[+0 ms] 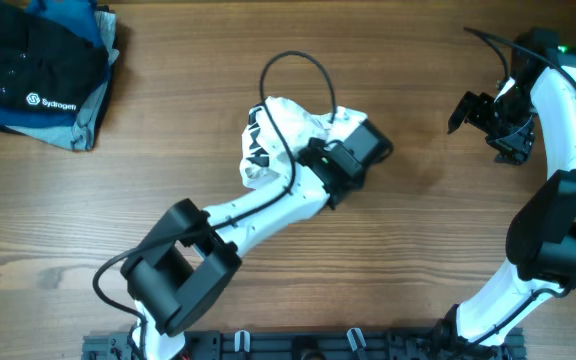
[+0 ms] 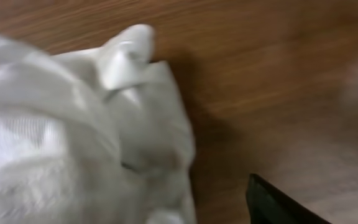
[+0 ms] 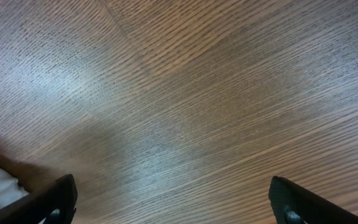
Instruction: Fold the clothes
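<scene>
Lying crumpled near the middle of the table (image 1: 428, 220), the white garment (image 1: 286, 118) is a bunched heap rather than a flat spread. No clean long axis can be read from it. Its folds run in several directions, and the left arm (image 1: 258, 205) crosses and hides its near-right part. The small black-and-white striped part (image 1: 257, 142) sits at the heap's left edge, facing the left side of the table.

The left gripper (image 1: 353, 150) is over the right edge of the heap. In the left wrist view the cloth fills the left half, blurred, and only one dark finger (image 2: 278, 202) shows at the lower right, clear of the cloth. This pincer is spread, not pinching.

The right gripper (image 3: 173, 205) hangs over bare wood at the far right, well apart from the garment, jaws spread wide with nothing between them.

A black cable (image 1: 298, 62) loops from the left arm over the heap's far side. A dark blue folded stack (image 1: 38, 75) with a white "Sydrogen" logo lies at the far-left corner, well apart from the garment.
</scene>
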Robot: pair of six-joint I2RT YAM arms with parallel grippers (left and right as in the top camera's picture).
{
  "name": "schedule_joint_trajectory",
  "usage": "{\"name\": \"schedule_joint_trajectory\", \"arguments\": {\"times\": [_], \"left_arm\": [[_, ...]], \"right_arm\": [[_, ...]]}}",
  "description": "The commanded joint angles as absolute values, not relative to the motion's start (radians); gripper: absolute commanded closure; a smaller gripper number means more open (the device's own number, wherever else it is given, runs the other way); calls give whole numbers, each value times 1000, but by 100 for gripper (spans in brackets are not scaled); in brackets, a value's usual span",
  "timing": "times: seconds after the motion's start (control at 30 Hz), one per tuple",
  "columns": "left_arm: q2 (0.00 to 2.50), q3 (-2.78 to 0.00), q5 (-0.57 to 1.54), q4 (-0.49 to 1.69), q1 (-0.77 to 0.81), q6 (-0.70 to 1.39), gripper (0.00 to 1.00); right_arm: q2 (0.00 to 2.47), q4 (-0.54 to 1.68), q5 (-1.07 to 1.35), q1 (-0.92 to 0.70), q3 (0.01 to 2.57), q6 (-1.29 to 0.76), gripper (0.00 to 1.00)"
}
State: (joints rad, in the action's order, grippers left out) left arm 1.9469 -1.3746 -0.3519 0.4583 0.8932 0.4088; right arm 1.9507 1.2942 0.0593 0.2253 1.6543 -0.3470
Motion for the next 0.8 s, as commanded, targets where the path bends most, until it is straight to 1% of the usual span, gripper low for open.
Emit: {"name": "schedule_joint_trajectory", "arguments": {"times": [0.0,0.1,0.17,0.2,0.27,0.33,0.37,0.43,0.47,0.6,0.77], "left_arm": [[1947,-1453,-369,447,940,361,34],[1947,-1484,-383,448,947,361,34],[1947,-1500,-384,448,947,347,30],[1947,-1507,-389,448,945,343,30],[1946,-1512,-423,449,944,344,31],[1945,-1513,-456,454,944,344,39],[1945,-1513,-474,458,944,344,47],[1942,-1513,-530,476,944,348,88],[1941,-1513,-565,484,943,348,96],[1924,-1514,-646,520,926,382,96],[1860,-1514,-631,601,863,491,96]], "right_arm": [[1937,1295,71,226,1670,-341,0],[1937,1295,71,226,1670,-340,0],[1937,1295,71,226,1670,-340,0],[1937,1295,72,226,1670,-340,0],[1937,1295,71,226,1670,-340,0],[1937,1295,71,226,1670,-340,0],[1937,1295,71,226,1670,-340,0],[1937,1295,71,226,1670,-339,0],[1937,1295,71,226,1670,-335,0],[1937,1293,84,226,1670,-332,0],[1937,1296,86,226,1670,-331,0]]}}
